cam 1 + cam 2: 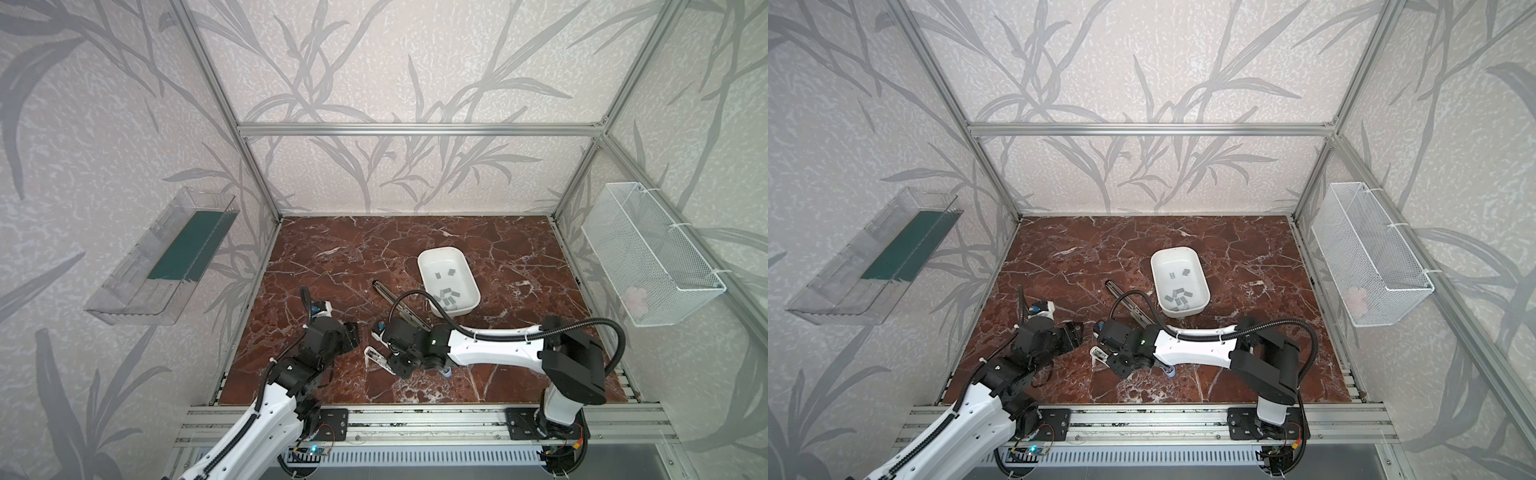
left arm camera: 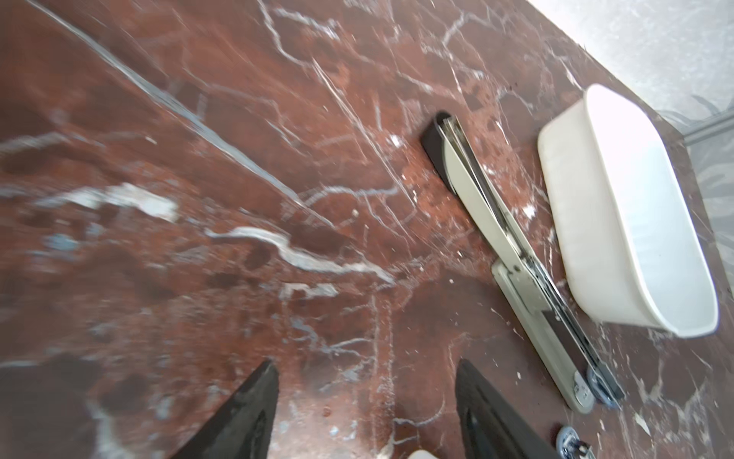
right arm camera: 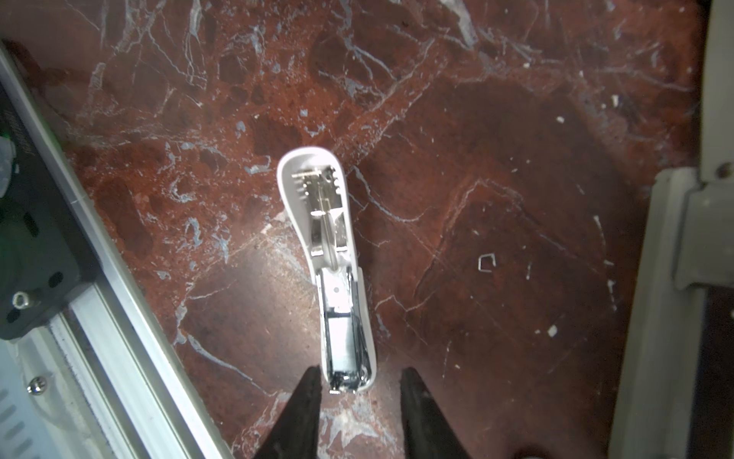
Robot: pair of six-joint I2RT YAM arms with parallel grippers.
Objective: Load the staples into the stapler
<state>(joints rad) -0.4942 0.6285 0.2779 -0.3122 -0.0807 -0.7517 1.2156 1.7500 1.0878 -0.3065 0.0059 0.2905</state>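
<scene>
In the right wrist view the right gripper [image 3: 359,373] stood with its black fingers [image 3: 306,401] parted to a middling gap at the bottom centre of the frame. They straddled the near end of the stapler [image 3: 331,254], and a sliver of table showed on either side of the white shell, so nothing was gripped. The stapler, small and white, lay flipped open on the red marble table [image 3: 496,139], with its metal channel bared and its lid stretched toward the middle of the frame. A single loose staple [image 3: 485,264] lay to its right, apart from it.

The staples [image 1: 446,297], grey strips, lay inside a white tub [image 1: 440,250] right of centre in both top views. Most were gathered at the tub's lower end and a few lay further up. A long black and grey stapler [image 1: 384,292] lay slantwise just left of the tub, its lower end hidden under the right arm.

In the left wrist view, which was blurred, the left gripper [image 2: 365,363] had its fingers spread wide at the bottom edge, empty, with bare marble between them. In both top views it hung lower left of centre, apart from the small stapler.

A clear bin [image 1: 166,257] hung on the left wall and a wire basket [image 1: 652,257] on the right
</scene>
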